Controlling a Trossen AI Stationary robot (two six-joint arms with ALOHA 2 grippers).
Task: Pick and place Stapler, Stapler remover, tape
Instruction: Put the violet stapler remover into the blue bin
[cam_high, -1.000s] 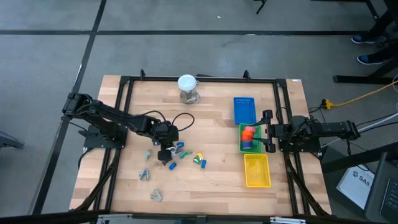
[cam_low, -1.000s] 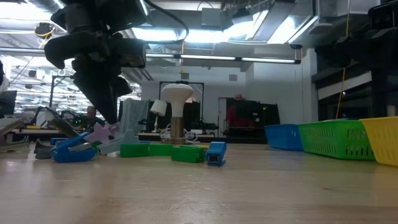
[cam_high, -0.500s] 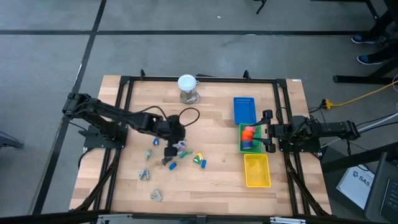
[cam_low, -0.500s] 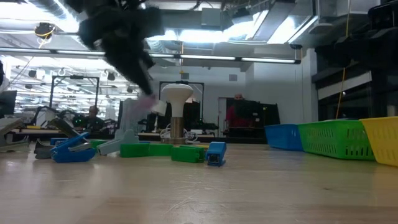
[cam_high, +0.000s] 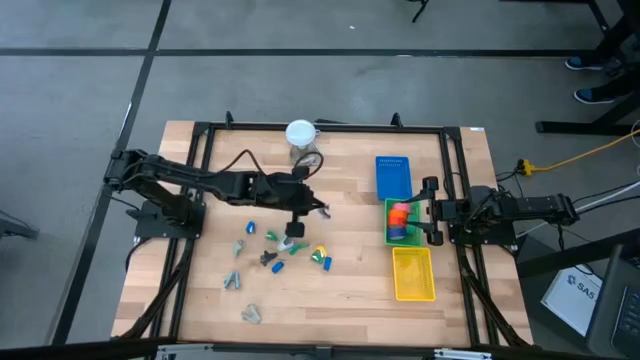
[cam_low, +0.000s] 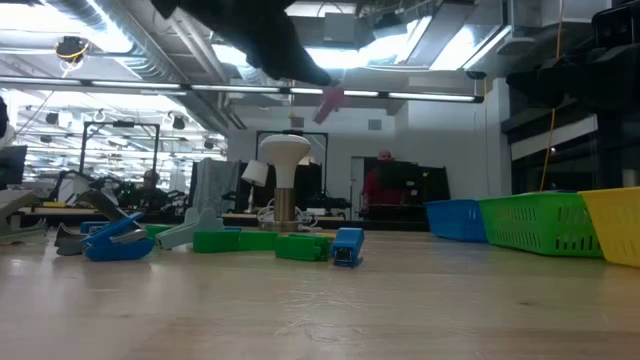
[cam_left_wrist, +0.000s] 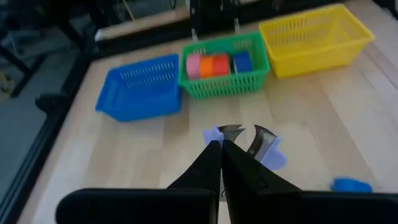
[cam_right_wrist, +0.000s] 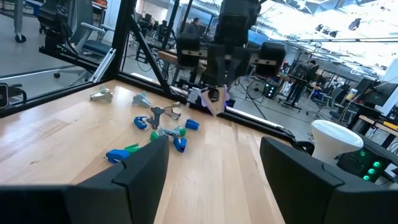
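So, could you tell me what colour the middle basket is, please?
Green, between the blue and yellow ones; clearest in the left wrist view.

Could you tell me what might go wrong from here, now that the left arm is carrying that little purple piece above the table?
1. The left gripper is shut on only one end of the purple staple remover, whose metal claws stick out sideways, so it may twist loose or drop.
2. The green basket already holds pink and orange tape rolls, so a release there could bounce off them.
3. The right gripper waits open beside the baskets; the arms could come close.

Right arm (cam_high: 520, 212) (partly off-frame)
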